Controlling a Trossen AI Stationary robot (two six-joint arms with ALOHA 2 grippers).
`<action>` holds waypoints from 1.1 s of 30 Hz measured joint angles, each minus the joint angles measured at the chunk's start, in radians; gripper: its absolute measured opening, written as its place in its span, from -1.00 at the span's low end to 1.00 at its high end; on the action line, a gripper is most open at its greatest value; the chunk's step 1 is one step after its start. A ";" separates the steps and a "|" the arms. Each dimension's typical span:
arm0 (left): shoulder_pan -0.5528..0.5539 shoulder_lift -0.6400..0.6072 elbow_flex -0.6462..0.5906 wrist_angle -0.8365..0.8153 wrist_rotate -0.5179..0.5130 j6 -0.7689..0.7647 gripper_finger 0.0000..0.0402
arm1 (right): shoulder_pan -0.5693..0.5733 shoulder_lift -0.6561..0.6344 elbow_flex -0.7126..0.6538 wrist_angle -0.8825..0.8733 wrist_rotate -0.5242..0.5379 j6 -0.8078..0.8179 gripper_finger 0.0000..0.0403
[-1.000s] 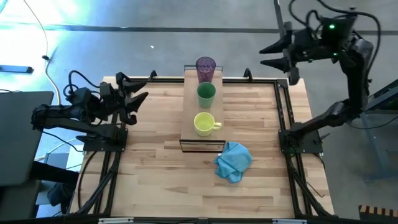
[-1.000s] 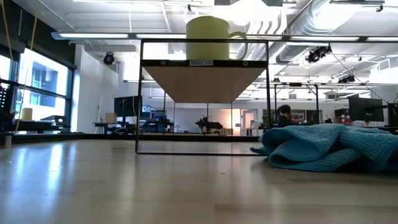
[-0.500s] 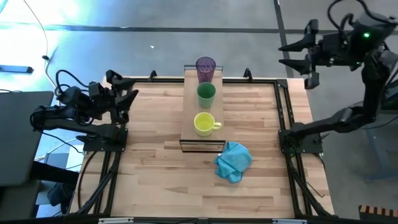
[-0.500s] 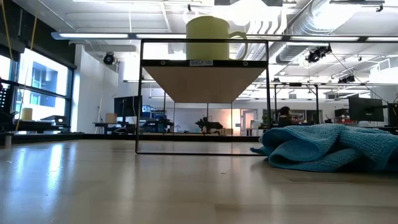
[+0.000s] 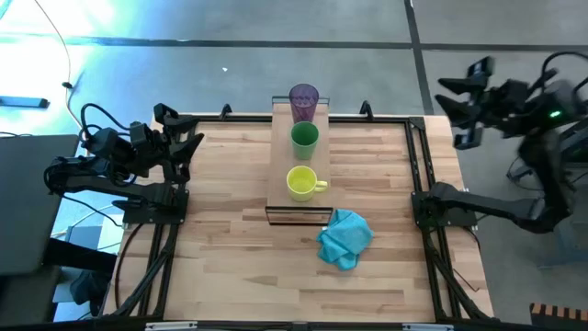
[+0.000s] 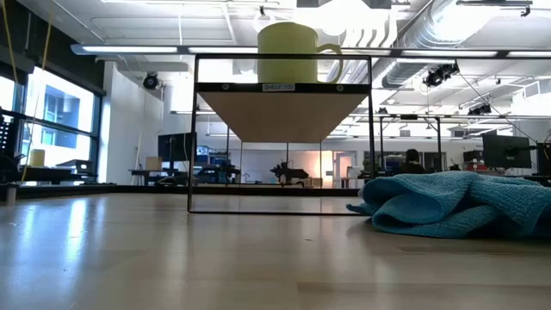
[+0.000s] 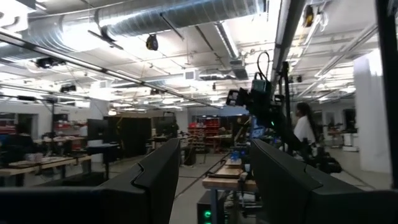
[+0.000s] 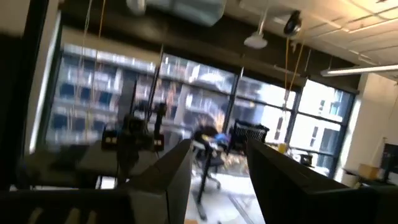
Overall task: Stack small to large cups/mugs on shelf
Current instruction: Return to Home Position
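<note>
The shelf (image 5: pixel 276 175), a long light-wood board on a dark frame, stands on the table's middle. On it, in a row from far to near, stand the purple tumbler (image 5: pixel 304 101), the green cup (image 5: pixel 305 140) and the yellow mug (image 5: pixel 301 183), handle to the right. The low view shows the yellow mug (image 6: pixel 293 52) on the shelf's near end (image 6: pixel 280 105). My left gripper (image 5: pixel 188 140) is open at the table's far left corner. My right gripper (image 5: pixel 452 106) is open past the table's far right corner, high up. Both wrist views show only the room.
A crumpled blue cloth (image 5: pixel 344 237) lies on the table just near and right of the shelf; it fills the right of the low view as the blue cloth (image 6: pixel 456 202). Dark arm bases (image 5: pixel 152 198) stand at both side edges. People show far back in the room.
My right arm has swung away from the shelf, toward and past the table's right edge, its open gripper drawing back. My left gripper pulled back a little toward the left edge. The cups, the shelf and the cloth have stayed where they were.
</note>
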 joint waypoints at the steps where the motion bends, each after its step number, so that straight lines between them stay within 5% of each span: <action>1: 0.000 0.000 0.000 0.000 -0.011 0.006 -0.08 | 0.000 -0.027 -0.072 0.080 0.001 0.038 -0.27; 6: 0.000 0.000 0.000 0.005 -0.053 0.014 -0.08 | 0.001 -0.113 -0.390 0.520 0.009 0.211 -0.27; 13: 0.000 0.001 0.000 -0.010 -0.071 0.014 -0.08 | 0.094 -0.062 -0.645 0.830 0.100 0.350 -0.27; 25: 0.000 0.001 0.000 -0.017 -0.073 0.014 -0.08 | 0.480 0.040 -0.770 0.905 0.412 0.195 -0.27; 33: 0.000 0.000 0.000 -0.063 -0.074 -0.011 -0.08 | 0.617 -0.146 -0.922 0.911 0.646 0.113 -0.27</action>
